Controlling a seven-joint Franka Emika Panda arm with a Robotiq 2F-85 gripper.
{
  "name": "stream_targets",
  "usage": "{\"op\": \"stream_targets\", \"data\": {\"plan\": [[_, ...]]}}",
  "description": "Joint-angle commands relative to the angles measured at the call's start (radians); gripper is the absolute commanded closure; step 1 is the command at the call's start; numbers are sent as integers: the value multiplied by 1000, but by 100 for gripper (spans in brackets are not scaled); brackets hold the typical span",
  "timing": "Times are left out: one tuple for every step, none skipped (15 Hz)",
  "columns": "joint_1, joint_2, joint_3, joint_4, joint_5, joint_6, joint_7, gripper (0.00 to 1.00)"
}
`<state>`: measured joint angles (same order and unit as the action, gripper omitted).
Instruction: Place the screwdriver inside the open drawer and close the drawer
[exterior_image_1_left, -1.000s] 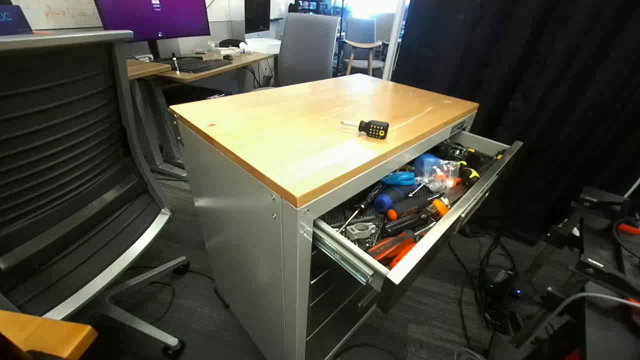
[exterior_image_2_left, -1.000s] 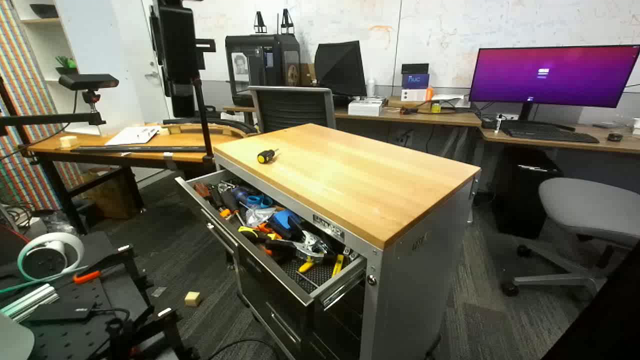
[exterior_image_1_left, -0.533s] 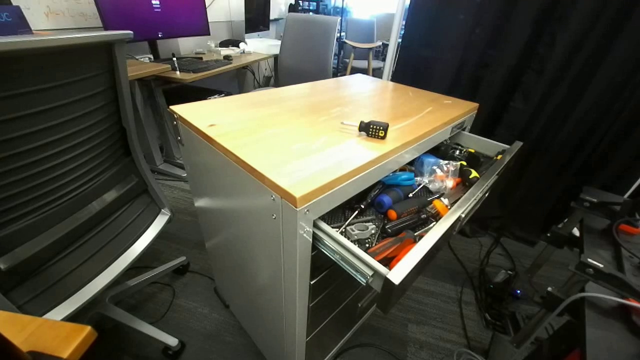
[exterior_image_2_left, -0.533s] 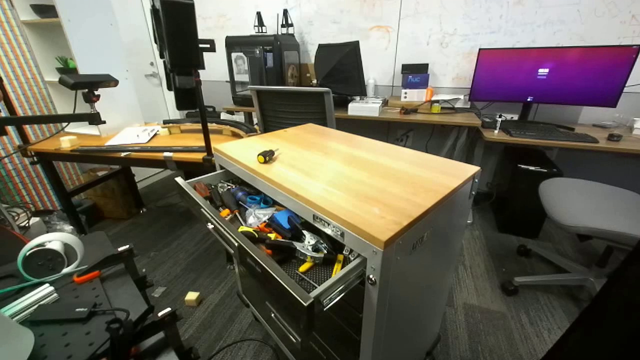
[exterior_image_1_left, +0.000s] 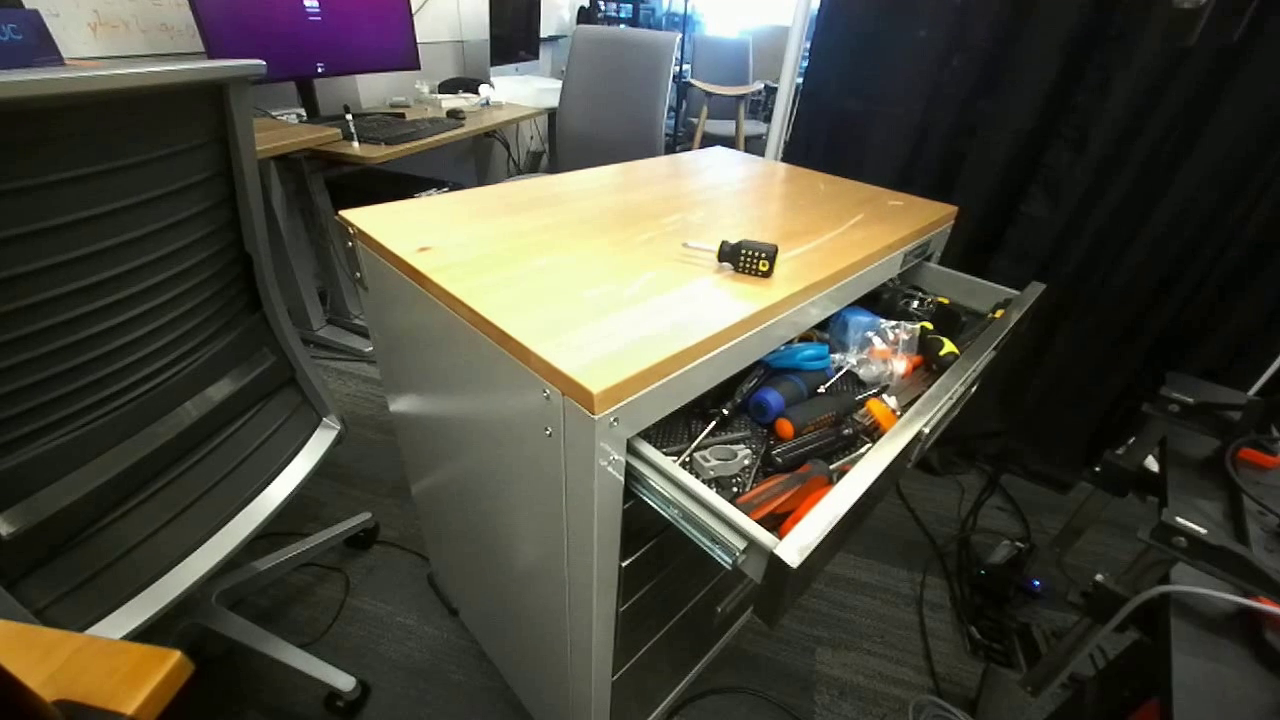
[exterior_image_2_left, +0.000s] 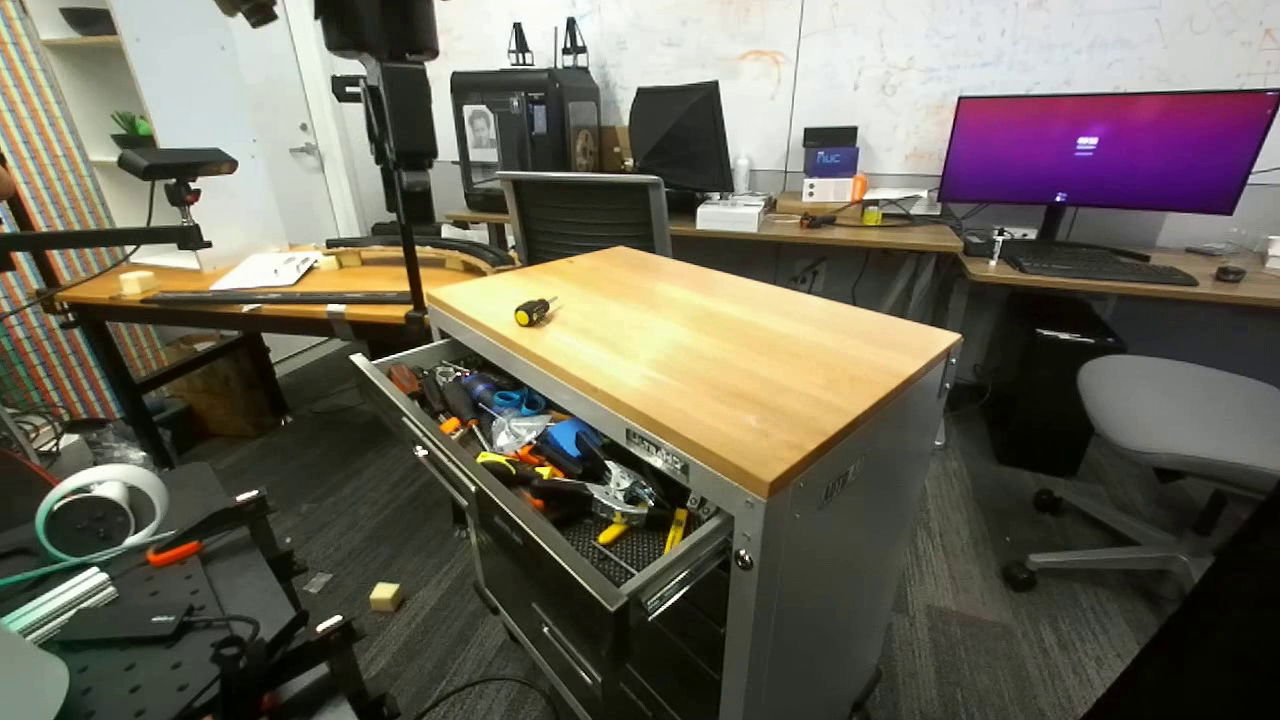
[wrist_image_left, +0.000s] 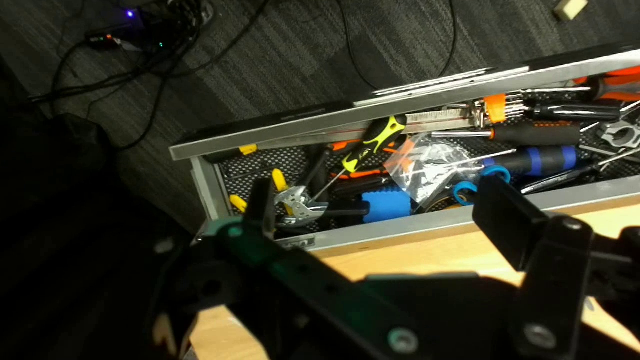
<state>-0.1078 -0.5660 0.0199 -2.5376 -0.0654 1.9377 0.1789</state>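
The small black-and-yellow screwdriver (exterior_image_1_left: 748, 258) lies on the wooden cabinet top near its front edge, and it also shows in an exterior view (exterior_image_2_left: 532, 313). The light-grey drawer (exterior_image_1_left: 880, 456) is pulled open under that top and holds many tools. It shows too in an exterior view (exterior_image_2_left: 540, 546) and in the wrist view (wrist_image_left: 300, 126). My gripper (wrist_image_left: 375, 207) is open, with nothing between its fingers, above the cabinet's front edge and drawer. It hangs high in an exterior view (exterior_image_2_left: 405, 205), well above the top. I cannot make out the screwdriver in the wrist view.
The wooden top (exterior_image_1_left: 560, 250) stands above the open drawer. A grey chair (exterior_image_2_left: 1180, 410) and a black chair (exterior_image_1_left: 130, 330) are near the cabinet. A dark curtain (exterior_image_1_left: 960, 130) hangs at its far end. Cables (exterior_image_1_left: 990, 540) lie on the floor before the drawer.
In an exterior view my gripper has moved to the right and turned, with different sides of it showing. The screwdriver and the drawer have not moved.
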Motion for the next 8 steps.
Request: {"op": "stream_targets", "data": {"plan": [[54, 188, 131, 111, -41, 56, 135, 0], [67, 233, 162, 136, -59, 68, 165, 0], [78, 274, 183, 160, -76, 80, 188, 0], [87, 316, 202, 184, -103, 98, 217, 0], [97, 355, 209, 207, -125, 113, 229, 0], [104, 398, 213, 232, -147, 128, 247, 0], [112, 439, 208, 255, -159, 144, 254, 0], [121, 482, 199, 277, -158, 171, 256, 0]]}}
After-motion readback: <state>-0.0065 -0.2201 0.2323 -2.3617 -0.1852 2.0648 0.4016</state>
